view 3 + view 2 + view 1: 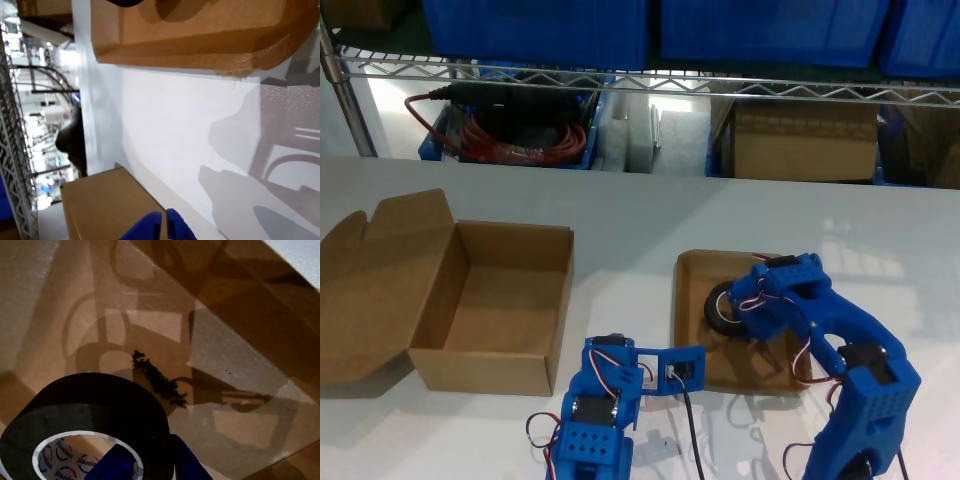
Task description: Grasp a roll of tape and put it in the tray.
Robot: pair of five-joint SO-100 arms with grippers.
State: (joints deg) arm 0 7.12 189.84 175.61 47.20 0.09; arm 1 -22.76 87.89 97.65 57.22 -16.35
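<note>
Looking across the exterior view, a white table (620, 210) is seen before a wire shelf (650, 85) loaded with blue bins (540, 30), red cable (515, 135) and a carton (805, 140). An open cardboard box (495, 305) with its lid flap folded back sits at this view's left; the tray (695, 275) lies at its right. My first gripper (740, 312) is lowered into the tray and is closed on the roll of tape (722, 310), which is held just over the tray floor. My second gripper (692, 370) lies low beside the tray's near rim — nothing is seen between its jaws, and how wide they stand cannot be told here.

In the first wrist view the roll of tape (85, 425) is seen with its pale printed core, one blue finger (117, 465) passed through the ring and another (187, 462) pressed outside. A dark speck (160, 380) marks the tray (240, 390) floor; the roll is partly cut off at the frame edge.

In the second wrist view the fingertips (167, 225) are seen nearly touching — nothing held — over white table (190, 140), between the box (107, 205) and the tray (200, 45); the shelving is blurred
</note>
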